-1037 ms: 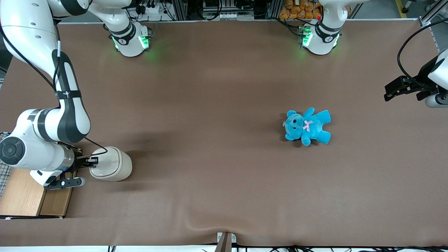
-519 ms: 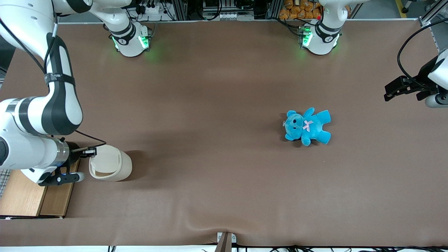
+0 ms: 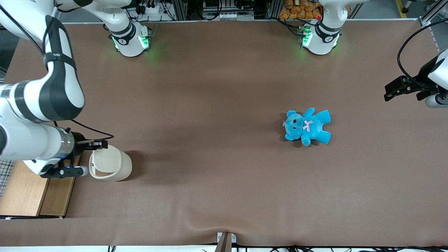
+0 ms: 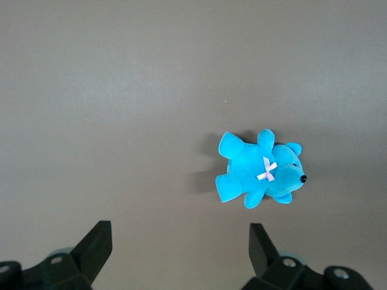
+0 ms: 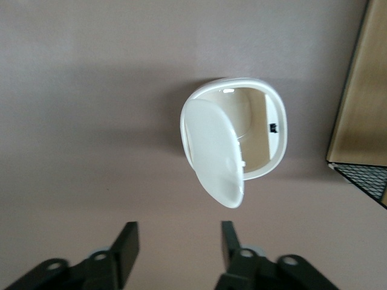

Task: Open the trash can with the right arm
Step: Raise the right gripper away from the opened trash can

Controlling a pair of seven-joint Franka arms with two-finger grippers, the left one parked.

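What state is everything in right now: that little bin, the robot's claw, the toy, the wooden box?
trash can: upright, interior showing.
lid: swung up, open.
gripper: open, holding nothing, apart from the trash can.
teddy bear: lying flat on the table, toward the parked arm's end.
wooden-topped crate: beside the trash can, top closed.

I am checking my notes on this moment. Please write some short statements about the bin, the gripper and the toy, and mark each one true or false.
1. The lid of the trash can stands open. True.
2. The gripper is shut on the lid. False: its fingers are apart and hold nothing.
3. The blue teddy bear lies inside the trash can. False: it lies on the table, far off toward the parked arm's end.
4. The wooden-topped crate is beside the trash can. True.
5. In the right wrist view the trash can looks empty inside. True.
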